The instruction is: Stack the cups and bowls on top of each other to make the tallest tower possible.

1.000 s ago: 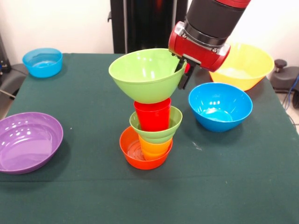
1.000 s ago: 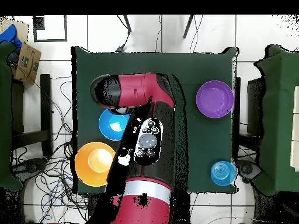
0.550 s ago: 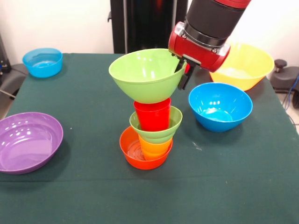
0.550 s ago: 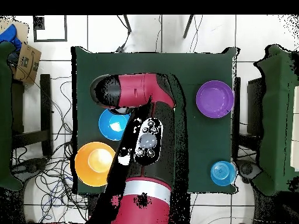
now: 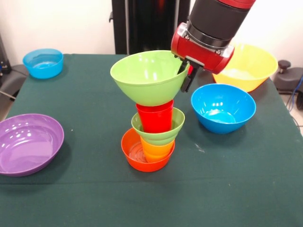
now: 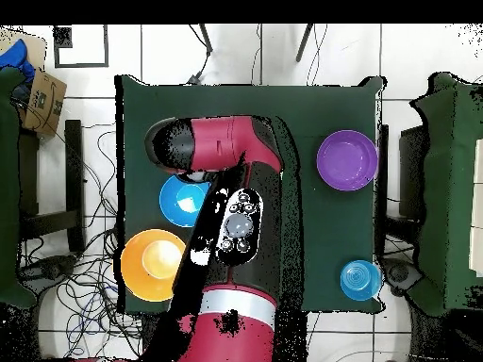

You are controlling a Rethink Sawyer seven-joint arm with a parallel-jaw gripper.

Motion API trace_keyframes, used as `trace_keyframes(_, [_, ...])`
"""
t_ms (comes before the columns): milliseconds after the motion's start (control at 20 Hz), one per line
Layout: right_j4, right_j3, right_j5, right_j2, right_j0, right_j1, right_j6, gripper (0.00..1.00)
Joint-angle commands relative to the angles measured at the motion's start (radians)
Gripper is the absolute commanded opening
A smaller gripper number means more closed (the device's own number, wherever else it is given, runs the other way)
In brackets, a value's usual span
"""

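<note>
Near the middle of the green table (image 5: 246,189) stands the tower (image 5: 154,135). At its bottom is a small orange bowl (image 5: 135,156). A yellow-orange cup (image 5: 156,150) sits in that bowl, a small green bowl (image 5: 171,126) sits on the cup, and a red cup (image 5: 154,118) stands in the small green bowl.

On top of the red cup sits a big green bowl (image 5: 147,75), much wider than the cup. It leans a little, with its far right rim higher. The gripper (image 5: 186,74) comes down from above and is closed on that rim, one finger inside the bowl and one outside. So the tower is below the gripper and a bit to its left in the front view.

Just right of the tower sits a blue bowl (image 5: 222,108). Behind it, by the table's far right corner, is the large yellow bowl (image 5: 251,64). A small light blue bowl (image 5: 43,62) sits at the far left corner. The wide purple bowl (image 5: 27,143) rests by the left edge.

From overhead, the red and black arm (image 6: 231,236) covers the tower.
</note>
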Motion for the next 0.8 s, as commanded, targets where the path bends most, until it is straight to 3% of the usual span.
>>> trace_keyframes(50, [-0.038,-0.043,0.116,0.074,0.010,0.046,-0.044,0.00])
trace_keyframes(800, [-0.036,-0.084,0.173,0.084,0.001,0.049,-0.068,0.00])
